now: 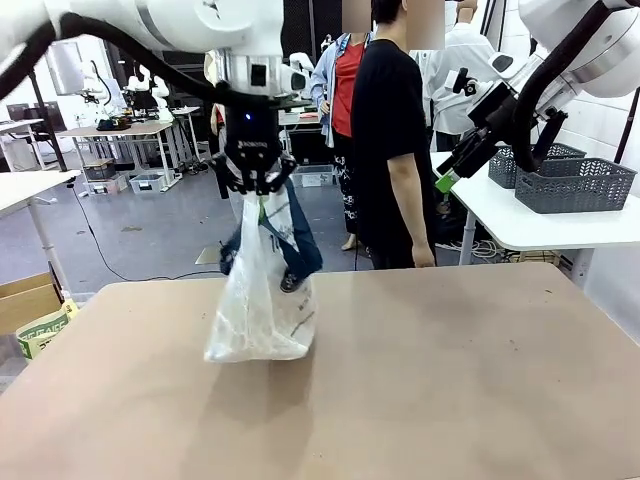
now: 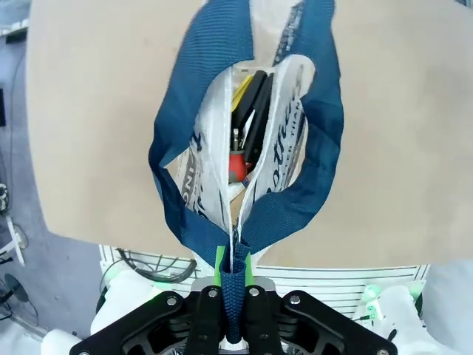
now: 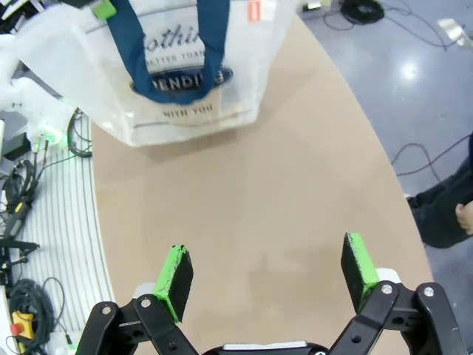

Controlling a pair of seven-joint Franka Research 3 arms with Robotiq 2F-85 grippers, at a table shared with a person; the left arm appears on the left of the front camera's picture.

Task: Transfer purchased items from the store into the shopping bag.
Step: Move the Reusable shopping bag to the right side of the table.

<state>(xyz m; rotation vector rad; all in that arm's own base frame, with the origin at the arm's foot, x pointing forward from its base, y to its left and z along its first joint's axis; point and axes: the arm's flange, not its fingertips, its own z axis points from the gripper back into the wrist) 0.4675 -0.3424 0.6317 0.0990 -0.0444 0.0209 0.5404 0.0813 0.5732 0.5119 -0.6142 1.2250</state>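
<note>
The shopping bag, whitish plastic with navy straps, hangs from my left gripper with its bottom on the tan table. In the left wrist view the left gripper is shut on the gathered navy straps. Below it the bag's mouth gapes. Purchased items lie inside: dark, yellow and red tools or stationery. My right gripper hovers high at the right, away from the bag. From its wrist camera, the right gripper is open and holds nothing, and the bag with its navy oval logo lies beyond it.
A person in black stands at the table's far edge, one hand hanging by the side. Two dark grey lattice baskets sit on a white side table at the right; I cannot tell whether either is the store. The tan tabletop spreads right of the bag.
</note>
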